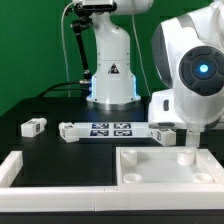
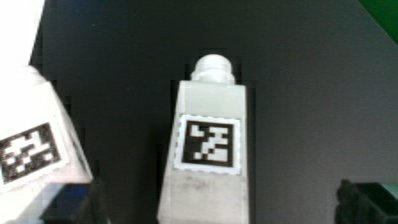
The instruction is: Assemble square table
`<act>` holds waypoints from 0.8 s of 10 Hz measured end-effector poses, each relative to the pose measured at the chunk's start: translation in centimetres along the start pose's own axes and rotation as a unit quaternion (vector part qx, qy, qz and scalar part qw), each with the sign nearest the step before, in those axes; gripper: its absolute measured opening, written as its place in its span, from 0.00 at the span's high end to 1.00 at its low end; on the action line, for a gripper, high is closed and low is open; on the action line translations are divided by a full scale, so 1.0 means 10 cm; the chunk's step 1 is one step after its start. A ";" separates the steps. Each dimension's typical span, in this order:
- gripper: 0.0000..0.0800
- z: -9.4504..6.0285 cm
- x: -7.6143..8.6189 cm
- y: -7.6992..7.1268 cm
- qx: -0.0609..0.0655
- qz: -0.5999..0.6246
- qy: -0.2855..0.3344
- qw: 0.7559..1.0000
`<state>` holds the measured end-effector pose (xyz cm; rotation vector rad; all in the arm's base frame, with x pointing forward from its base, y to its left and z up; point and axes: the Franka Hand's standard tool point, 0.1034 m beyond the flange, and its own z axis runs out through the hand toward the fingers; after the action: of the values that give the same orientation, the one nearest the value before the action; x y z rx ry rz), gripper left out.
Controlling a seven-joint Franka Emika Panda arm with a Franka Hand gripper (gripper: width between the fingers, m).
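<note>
Gripper (image 2: 210,205) spread wide, straddling 1 white tagged leg (image 2: 212,140) without clamping it; another tagged white part (image 2: 29,145) lies just beside that leg.

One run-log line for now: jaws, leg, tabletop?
jaws: open, nothing held | leg: lying tag-up on black table under jaws, ungripped | tabletop: flat, exterior view's right

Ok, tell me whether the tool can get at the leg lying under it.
Probably yes: the open tool hangs right above the leg, and nothing covers that leg.
</note>
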<state>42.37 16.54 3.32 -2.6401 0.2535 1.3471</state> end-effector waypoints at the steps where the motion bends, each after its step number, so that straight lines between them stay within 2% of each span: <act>1: 0.19 0.01 0.00 -0.01 -0.001 0.002 0.000 1.000; 4: 0.19 0.14 -0.02 -0.12 -0.012 0.001 -0.006 1.000; 8: 0.19 0.24 0.01 -0.11 -0.014 -0.003 -0.007 1.000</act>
<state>40.82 18.18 1.95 -2.6511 0.2258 1.3760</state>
